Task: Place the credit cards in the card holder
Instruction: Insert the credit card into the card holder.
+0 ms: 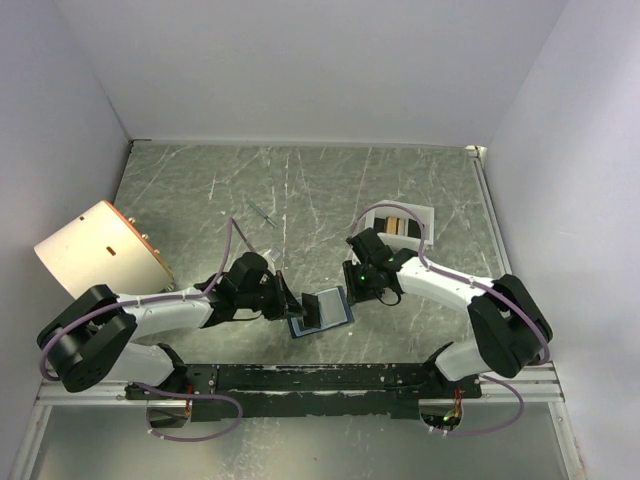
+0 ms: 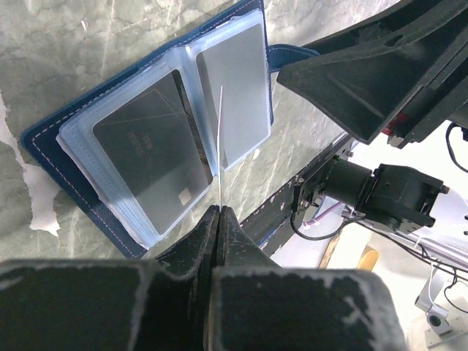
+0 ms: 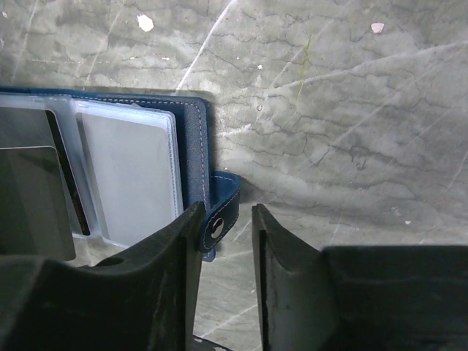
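The dark blue card holder (image 1: 325, 310) lies open between the arms, its clear pockets up (image 2: 234, 95). A dark card (image 2: 150, 164) sits in its left pocket. My left gripper (image 1: 290, 303) is shut (image 2: 219, 210) on a thin card (image 2: 220, 146), seen edge-on and standing over the holder's fold. My right gripper (image 1: 353, 290) is open (image 3: 225, 210) at the holder's right edge (image 3: 190, 139). The snap tab (image 3: 219, 216) lies between its fingers, against the left one. More tan and dark cards (image 1: 398, 225) lie in the white tray.
The white tray (image 1: 422, 213) stands behind the right gripper. A tan box (image 1: 100, 250) leans at the far left by the wall. A small thin object (image 1: 262, 213) lies behind the left arm. The right arm's black body (image 2: 380, 73) hangs just right of the holder.
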Controlling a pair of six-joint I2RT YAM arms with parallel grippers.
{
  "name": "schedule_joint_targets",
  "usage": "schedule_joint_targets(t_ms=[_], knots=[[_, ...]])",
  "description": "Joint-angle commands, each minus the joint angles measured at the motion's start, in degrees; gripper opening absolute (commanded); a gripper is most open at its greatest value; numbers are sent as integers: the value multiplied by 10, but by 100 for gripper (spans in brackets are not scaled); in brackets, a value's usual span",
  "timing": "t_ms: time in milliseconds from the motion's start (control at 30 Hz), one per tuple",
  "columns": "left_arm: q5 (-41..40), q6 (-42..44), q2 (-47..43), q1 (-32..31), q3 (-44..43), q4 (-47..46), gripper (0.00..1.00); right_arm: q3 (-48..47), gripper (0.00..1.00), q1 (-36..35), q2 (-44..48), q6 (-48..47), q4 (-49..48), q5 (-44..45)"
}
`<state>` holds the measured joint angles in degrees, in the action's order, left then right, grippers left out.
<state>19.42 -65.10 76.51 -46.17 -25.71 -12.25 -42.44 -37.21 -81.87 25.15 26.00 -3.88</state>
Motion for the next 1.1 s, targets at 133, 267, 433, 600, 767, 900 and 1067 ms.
schedule_joint_targets(t_ms=[133, 267, 433, 600, 767, 900, 1067], knots=[[13, -3, 5, 2, -12, -11, 7, 29, 20, -3, 31, 25, -28, -10], [14, -4, 13, 3, -14, -5, 7, 41, 15, -6, 41, 37, -35, -24], [7, -2, 15, 4, -16, 10, 7, 50, 10, -9, 59, 43, -35, -26], [13, -3, 24, 8, -14, -1, 7, 57, 8, -11, 59, 46, -43, -33], [17, -3, 40, 8, -21, 5, 7, 60, 8, -12, 53, 44, -47, -33], [10, -10, 44, 8, -20, 15, 7, 60, 7, -12, 52, 43, -48, -33], [3, -15, 51, 9, -23, 35, 7, 58, 6, -12, 52, 40, -44, -27]])
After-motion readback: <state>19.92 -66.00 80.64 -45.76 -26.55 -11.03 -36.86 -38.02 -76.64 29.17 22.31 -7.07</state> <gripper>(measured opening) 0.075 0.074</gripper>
